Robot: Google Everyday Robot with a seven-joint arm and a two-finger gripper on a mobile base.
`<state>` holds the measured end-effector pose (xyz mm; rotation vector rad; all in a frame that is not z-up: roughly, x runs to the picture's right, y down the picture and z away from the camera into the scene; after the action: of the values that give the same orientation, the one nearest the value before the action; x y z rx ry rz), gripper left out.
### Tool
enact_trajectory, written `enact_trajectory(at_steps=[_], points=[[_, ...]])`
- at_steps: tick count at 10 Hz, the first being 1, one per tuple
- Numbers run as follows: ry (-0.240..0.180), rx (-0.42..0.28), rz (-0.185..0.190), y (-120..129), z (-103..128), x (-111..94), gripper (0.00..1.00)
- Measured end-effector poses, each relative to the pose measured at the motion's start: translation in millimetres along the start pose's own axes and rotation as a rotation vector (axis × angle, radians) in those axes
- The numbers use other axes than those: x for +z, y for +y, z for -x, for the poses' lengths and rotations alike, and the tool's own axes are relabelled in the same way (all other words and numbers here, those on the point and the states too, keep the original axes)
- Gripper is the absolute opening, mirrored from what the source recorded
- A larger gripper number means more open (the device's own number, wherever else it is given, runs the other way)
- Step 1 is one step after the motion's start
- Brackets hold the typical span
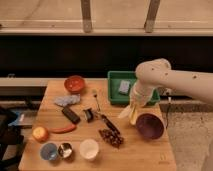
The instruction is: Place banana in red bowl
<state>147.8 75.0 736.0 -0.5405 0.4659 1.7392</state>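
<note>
Camera view: the gripper [133,106] hangs over the right side of the wooden surface [145,155], its fingers clamped on the small pale-yellow curved banana [131,115], just left of the dark purple bowl [149,126]. The small round red-orange bowl [74,83] sits well apart, far left.

Warm, rather dim indoor light falls from above onto the wooden desk [145,155]. Behind it a wide band is almost black, and the top strip glows pale. The white arm [170,80] is brightest. Its gripper [133,109], clasping the banana [131,116], hangs over the desk's right side. Shadows are faint and soft.
</note>
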Motion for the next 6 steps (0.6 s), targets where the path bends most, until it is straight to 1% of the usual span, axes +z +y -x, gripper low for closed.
enact_trajectory(at_steps=[1,2,4,5,6], points=[[-0.002,-0.027,0.001,16,5,0,0.00],[-0.003,-0.066,0.004,39,12,2,0.00],[0.006,-0.150,0.022,90,22,8,0.00],[0.011,-0.183,0.032,110,24,11,0.00],[0.012,-0.190,0.033,113,24,11,0.00]])
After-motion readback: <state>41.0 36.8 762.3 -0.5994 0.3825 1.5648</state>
